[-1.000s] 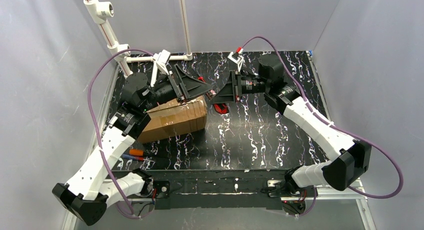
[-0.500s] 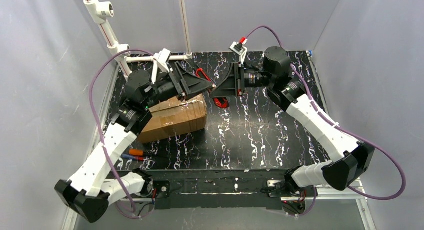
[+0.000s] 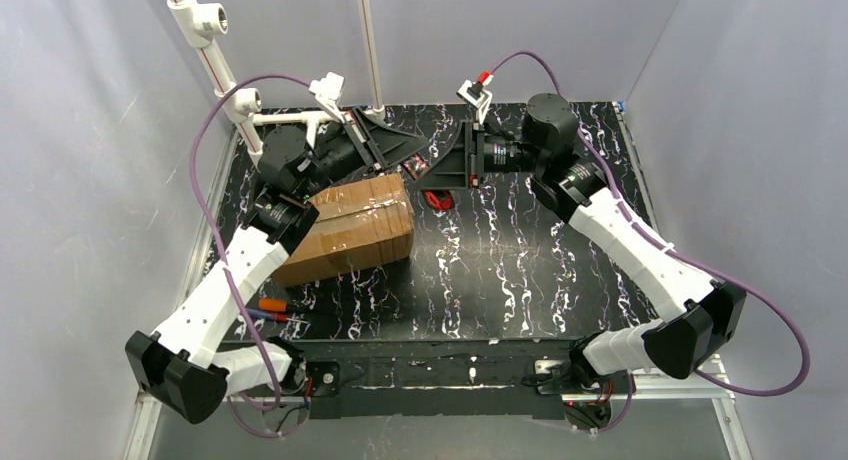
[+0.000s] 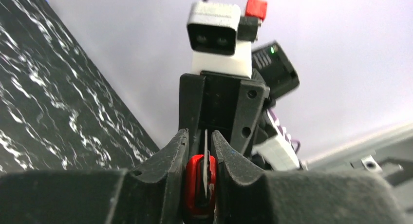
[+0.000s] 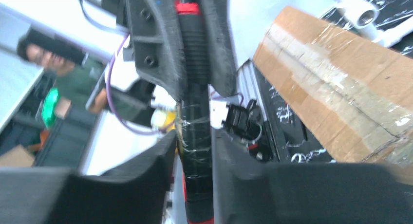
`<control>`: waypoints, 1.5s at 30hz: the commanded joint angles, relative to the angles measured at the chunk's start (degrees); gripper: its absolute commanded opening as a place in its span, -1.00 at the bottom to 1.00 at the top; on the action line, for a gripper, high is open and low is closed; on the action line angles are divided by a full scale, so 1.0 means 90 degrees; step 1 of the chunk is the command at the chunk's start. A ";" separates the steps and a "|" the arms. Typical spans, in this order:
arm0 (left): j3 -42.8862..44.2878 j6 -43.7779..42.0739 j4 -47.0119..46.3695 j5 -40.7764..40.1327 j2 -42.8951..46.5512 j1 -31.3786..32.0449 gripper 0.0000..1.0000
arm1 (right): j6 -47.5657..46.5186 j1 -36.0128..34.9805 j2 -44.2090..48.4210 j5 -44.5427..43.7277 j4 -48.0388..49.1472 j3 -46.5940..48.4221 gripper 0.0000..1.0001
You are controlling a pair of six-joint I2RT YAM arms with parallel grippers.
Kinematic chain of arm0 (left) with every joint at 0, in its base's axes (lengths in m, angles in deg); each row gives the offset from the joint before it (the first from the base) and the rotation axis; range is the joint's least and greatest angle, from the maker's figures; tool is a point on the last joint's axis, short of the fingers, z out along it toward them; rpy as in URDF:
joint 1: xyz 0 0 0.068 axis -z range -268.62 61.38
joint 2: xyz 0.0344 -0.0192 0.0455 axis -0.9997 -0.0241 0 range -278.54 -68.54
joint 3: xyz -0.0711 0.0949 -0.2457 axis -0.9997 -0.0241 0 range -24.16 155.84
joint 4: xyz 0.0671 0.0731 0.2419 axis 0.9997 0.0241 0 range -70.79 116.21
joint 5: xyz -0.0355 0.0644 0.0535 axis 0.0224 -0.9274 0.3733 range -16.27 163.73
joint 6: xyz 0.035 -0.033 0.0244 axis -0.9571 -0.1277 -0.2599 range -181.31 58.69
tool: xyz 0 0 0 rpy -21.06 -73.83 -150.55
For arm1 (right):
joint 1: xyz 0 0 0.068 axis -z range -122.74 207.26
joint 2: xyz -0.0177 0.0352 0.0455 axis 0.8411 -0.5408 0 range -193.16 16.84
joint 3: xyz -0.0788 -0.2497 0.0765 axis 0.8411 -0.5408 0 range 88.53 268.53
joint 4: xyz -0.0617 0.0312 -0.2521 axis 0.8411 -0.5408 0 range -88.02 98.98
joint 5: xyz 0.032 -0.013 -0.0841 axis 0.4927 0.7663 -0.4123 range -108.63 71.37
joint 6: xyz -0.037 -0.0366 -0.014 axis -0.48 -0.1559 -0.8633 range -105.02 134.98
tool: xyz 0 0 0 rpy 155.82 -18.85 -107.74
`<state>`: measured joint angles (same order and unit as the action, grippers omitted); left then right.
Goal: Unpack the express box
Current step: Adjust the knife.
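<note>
presently, the express box (image 3: 350, 225) is recorded on the left half of the black marbled counter (image 3: 520, 270), nearer the left edge than the right and about midway between the near and far edges, set askew to them. its top flaps are seen closed, with glossy tape run along the seam. the left gripper (image 4: 199, 139) is held above the counter beyond the box's far side, towards the far edge, and its fingers (image 4: 178, 151) are clamped on the red end of a red-and-black tool (image 5: 195, 156), where a thin metal strip is shown between the red halves. the right gripper (image 5: 194, 141) is placed tip to tip against the left one near the middle of the far edge, and its fingers (image 5: 163, 151) are pressed on either side of the same tool's black, tape-wrapped shaft. the tool is thus carried by both grippers, above the counter and apart from the box. a small red item (image 3: 432, 198) is noted just under the right gripper in the top view; whether it lies on the counter cannot be told. an orange-and-blue object (image 3: 268, 307) is listed near the near-left corner, just beside the box's near end. a white pipe frame (image 3: 300, 115) is fixed at the far-left corner.
</note>
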<state>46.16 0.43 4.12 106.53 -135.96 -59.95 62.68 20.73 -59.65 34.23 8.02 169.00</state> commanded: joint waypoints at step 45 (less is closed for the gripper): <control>-0.2207 -0.0210 -0.1152 -0.4266 0.1263 0.0647 0.52 | 0.3983 0.0584 -0.0700 -0.6038 0.5413 -0.1541 -0.97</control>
<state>31.17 -0.86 -20.21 59.82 -135.65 -54.40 98.98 13.18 -71.89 -32.65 56.63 157.72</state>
